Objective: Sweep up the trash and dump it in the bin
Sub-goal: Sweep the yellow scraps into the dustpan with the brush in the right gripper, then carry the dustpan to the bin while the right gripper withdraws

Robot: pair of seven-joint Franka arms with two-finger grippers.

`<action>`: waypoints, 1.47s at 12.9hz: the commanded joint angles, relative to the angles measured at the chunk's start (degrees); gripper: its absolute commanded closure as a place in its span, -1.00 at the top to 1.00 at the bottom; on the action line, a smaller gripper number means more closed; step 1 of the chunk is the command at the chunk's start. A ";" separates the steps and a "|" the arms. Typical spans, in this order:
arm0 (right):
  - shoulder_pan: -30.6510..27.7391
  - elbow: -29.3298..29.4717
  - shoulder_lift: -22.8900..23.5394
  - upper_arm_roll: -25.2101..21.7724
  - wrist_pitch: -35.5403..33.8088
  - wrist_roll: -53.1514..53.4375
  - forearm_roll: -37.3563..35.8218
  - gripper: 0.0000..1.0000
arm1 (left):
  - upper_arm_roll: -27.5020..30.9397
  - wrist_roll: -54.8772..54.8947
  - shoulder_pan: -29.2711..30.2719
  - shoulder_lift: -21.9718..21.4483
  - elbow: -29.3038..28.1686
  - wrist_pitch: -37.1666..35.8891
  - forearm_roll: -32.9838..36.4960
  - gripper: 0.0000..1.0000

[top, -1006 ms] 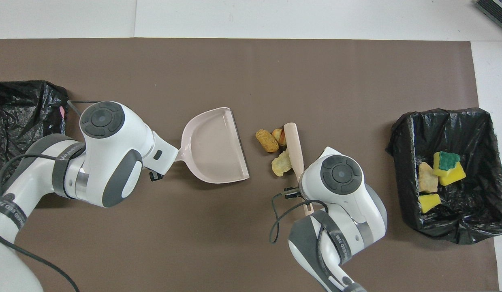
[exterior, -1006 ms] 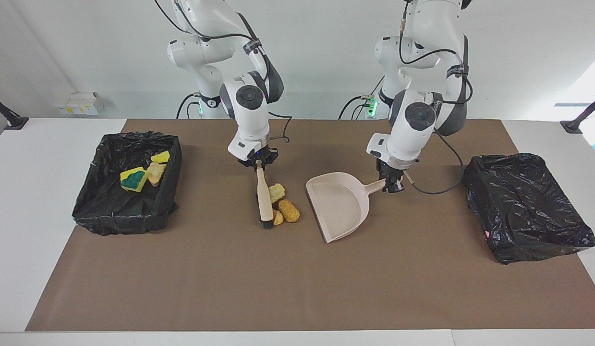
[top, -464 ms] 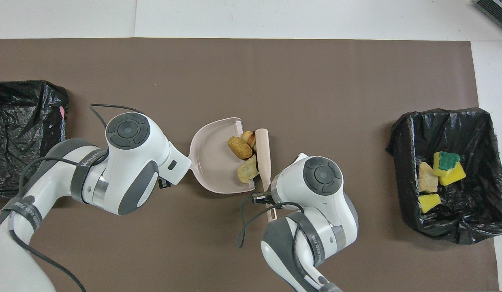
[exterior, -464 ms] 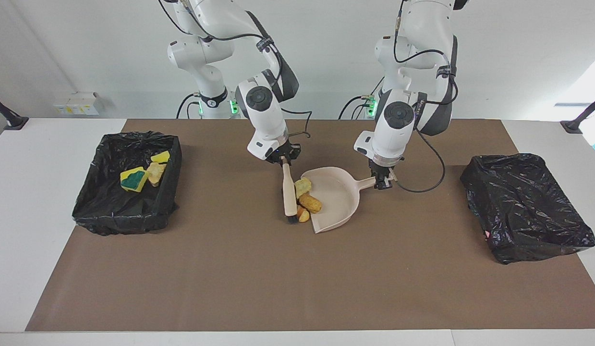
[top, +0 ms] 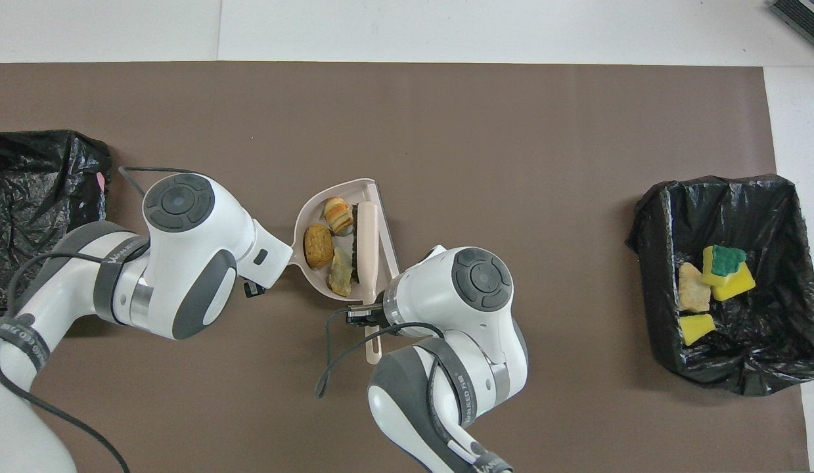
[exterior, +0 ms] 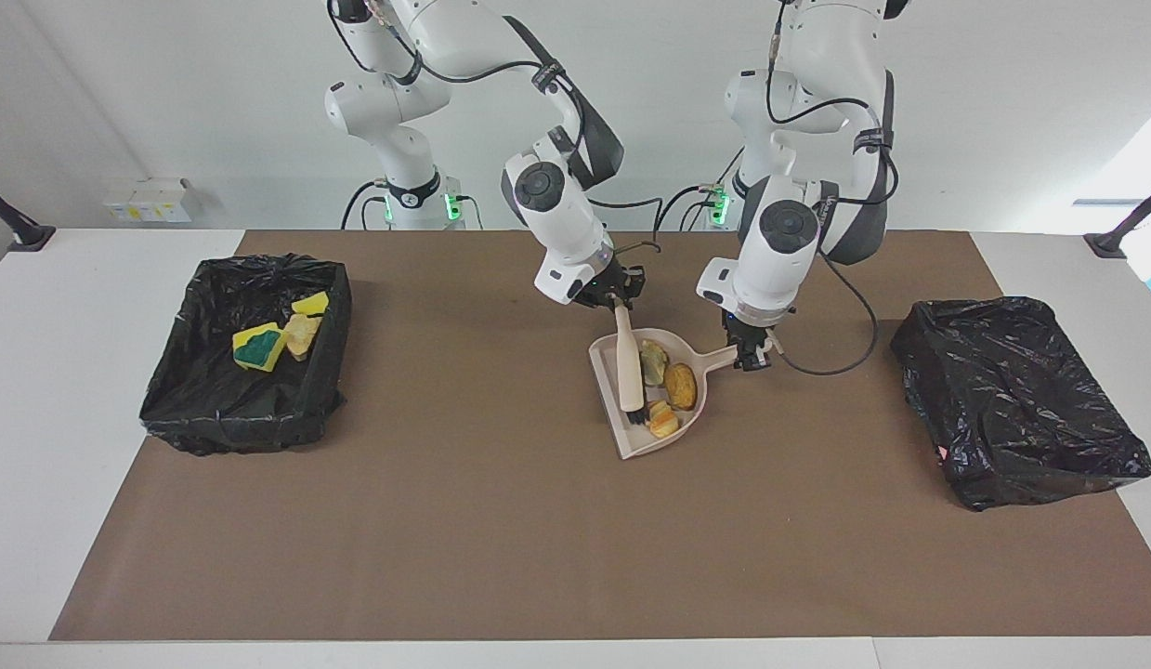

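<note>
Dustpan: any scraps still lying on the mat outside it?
No: in the facing view all three scraps lie inside the dustpan, with the brush across its mouth and none on the brown mat.

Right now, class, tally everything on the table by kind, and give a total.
Scraps in the dustpan: 3
Scraps in the bin at the right arm's end: 3
Lined bins: 2, the other at the left arm's end
Dustpans: 1
Brushes: 1
Total: 10

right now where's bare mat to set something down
Free: the brown mat along the edge farthest from the robots, and the stretch between the bin with sponge scraps and the dustpan. Crowded: mid-table, where the right gripper works the brush and the left gripper holds the dustpan's handle.
</note>
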 commanded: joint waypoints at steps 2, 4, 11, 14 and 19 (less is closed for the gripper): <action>-3.60 1.47 -3.70 -0.71 -9.05 1.89 0.44 -1.00 | 0.11 -0.05 4.28 0.90 0.70 1.88 -4.06 -1.00; -6.86 1.47 -8.45 -0.79 -15.91 2.52 -2.54 -1.00 | 0.02 0.56 6.74 0.64 1.40 1.62 -5.21 -1.00; 2.60 -3.36 -14.80 -0.09 -20.78 18.58 -15.19 -1.00 | 0.37 1.61 11.49 -2.96 6.57 -5.03 -9.08 -1.00; 8.94 -3.89 -13.83 0.00 -20.17 24.48 -18.29 -1.00 | 0.63 6.35 16.40 -2.71 15.44 -15.74 -7.68 -1.00; 17.11 -6.43 -8.04 0.00 -10.79 32.03 -19.87 -1.00 | 0.63 7.77 24.13 -1.48 25.47 -27.54 1.80 -1.00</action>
